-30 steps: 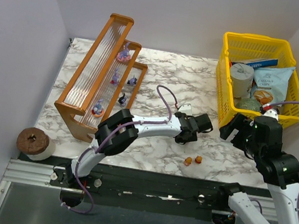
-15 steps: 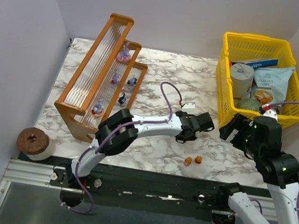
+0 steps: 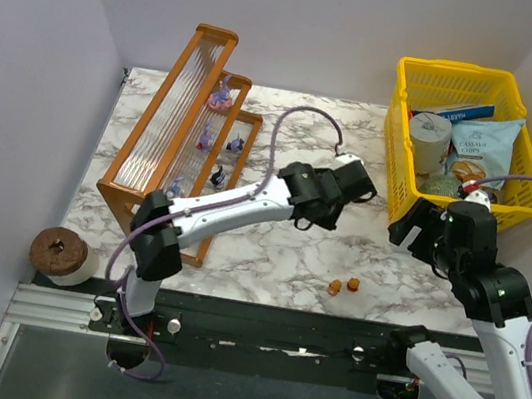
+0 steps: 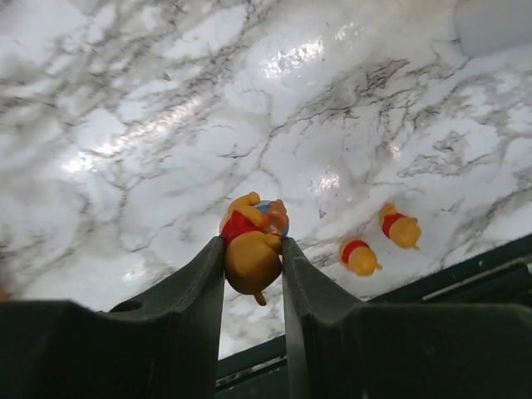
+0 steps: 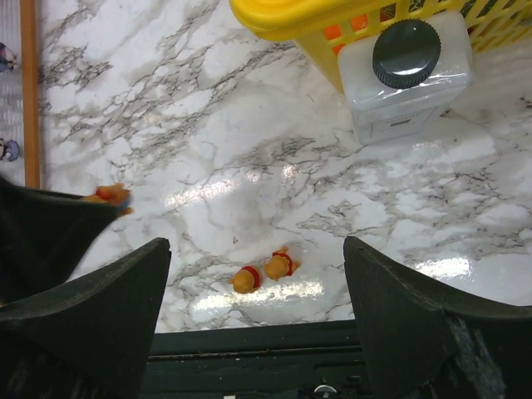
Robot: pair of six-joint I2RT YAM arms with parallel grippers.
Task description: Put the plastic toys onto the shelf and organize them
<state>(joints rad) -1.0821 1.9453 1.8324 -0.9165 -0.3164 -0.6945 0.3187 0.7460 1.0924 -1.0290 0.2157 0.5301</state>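
My left gripper (image 4: 252,253) is shut on an orange plastic toy (image 4: 249,249) with a red shirt, held well above the marble table; from above this gripper (image 3: 333,192) hangs mid-table, right of the shelf (image 3: 141,155). Two more orange toys (image 3: 334,287) (image 3: 354,284) lie near the front edge, also seen by the right wrist as a pair (image 5: 245,279) (image 5: 280,265). Several purple and dark toys (image 3: 220,99) stand on the shelf's clear tiers. My right gripper (image 5: 253,245) is open and empty, high up, behind and to the right of the pair; from above it (image 3: 415,231) sits beside the basket.
A yellow mesh basket (image 3: 394,139) with snack packets and a can stands at the back right. A white bottle with a black cap (image 5: 405,71) stands against its front wall. A brown roll (image 3: 63,253) sits off the table's front left corner.
The left arm has risen and swung back toward the shelf side with the orange toy pinched in its jaws. The right arm has barely moved.
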